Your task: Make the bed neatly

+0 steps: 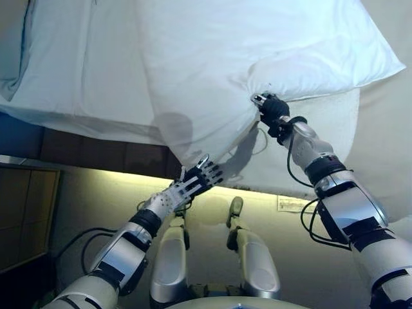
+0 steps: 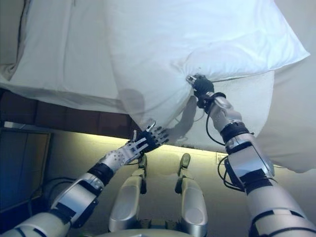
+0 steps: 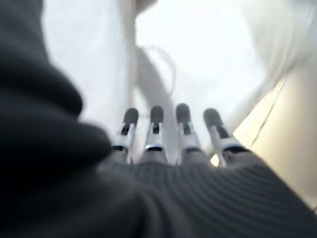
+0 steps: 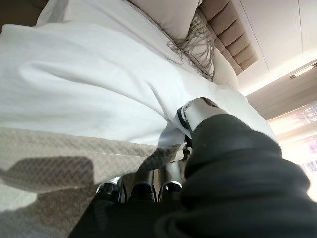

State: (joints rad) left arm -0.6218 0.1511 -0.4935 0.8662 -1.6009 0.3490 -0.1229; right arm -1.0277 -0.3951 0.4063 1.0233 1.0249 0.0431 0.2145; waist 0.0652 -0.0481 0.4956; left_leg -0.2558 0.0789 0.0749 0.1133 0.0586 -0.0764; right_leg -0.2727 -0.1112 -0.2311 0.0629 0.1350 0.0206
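Left eye view: we see right hand [image 1: 273, 109] pinching the white duvet [image 1: 257, 58], a bunched fold. Left hand [image 1: 196, 179], fingers spread, sits at the duvet's lower edge. Left wrist view: straight fingers [image 3: 182, 119] against duvet. Right wrist view: fingers [image 4: 171, 178] curled round cloth.

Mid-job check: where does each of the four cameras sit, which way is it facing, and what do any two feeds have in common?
Left eye view: head, facing down at the white duvet; both arms show.
Right eye view: head, same scene; right hand pinches the duvet, left hand open at its edge.
Left wrist view: along straight fingers toward white cloth.
Right wrist view: along the curled hand toward pillows and headboard.
Shared: the duvet appears in all.
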